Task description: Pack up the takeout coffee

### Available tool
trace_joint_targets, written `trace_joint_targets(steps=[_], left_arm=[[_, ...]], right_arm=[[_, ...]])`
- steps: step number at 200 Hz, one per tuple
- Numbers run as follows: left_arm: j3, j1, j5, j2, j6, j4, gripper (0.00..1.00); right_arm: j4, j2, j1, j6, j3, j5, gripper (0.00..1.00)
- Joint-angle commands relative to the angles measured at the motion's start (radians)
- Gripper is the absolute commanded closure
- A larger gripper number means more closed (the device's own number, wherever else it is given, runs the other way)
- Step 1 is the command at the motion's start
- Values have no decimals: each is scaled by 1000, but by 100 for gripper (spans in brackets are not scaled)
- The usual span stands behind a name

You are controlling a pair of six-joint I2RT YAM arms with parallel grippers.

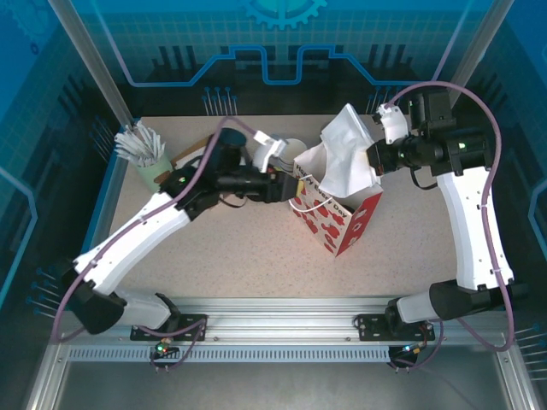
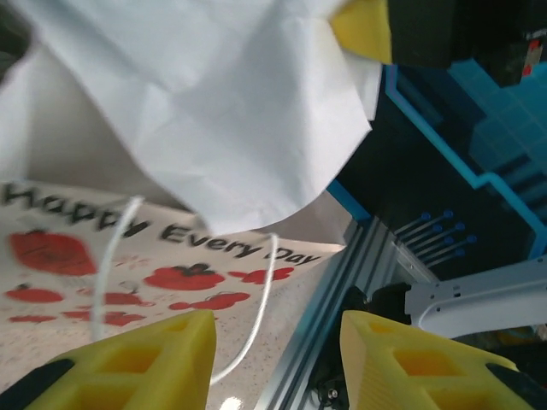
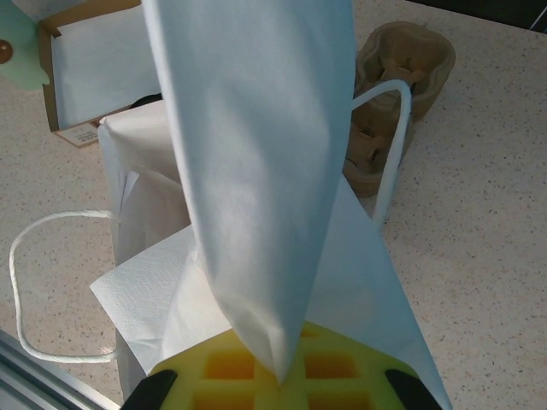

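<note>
At mid-table the printed gift bag [image 1: 340, 224] stands upright, white tissue paper [image 1: 346, 158] rising from its mouth, pinched by the right gripper [image 1: 376, 160]. Beside the bag's handle the left gripper [image 2: 275, 329] gapes. Whether the takeout coffee sits inside cannot be told

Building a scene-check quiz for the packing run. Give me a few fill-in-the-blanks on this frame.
1. The right fingers pinch a sheet of ___ paper above the gift bag.
2. The print on the bag reads "Happy Every ___".
3. The left fingers stand ___, with the bag's string handle hanging just beyond them.

Missing words: white; Day; open.
</note>
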Motion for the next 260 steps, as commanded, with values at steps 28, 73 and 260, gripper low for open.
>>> trace_joint_targets(steps=[28, 73, 260], left_arm=[[181, -94, -20, 200, 83, -37, 60], [189, -94, -64, 224, 84, -44, 62], [-64, 69, -294, -122, 74, -58, 57]], right_arm=[[-4, -12, -5, -4, -38, -158, 95], [48, -17, 14, 44, -158, -189, 94], [113, 1, 165, 66, -193, 30, 51]])
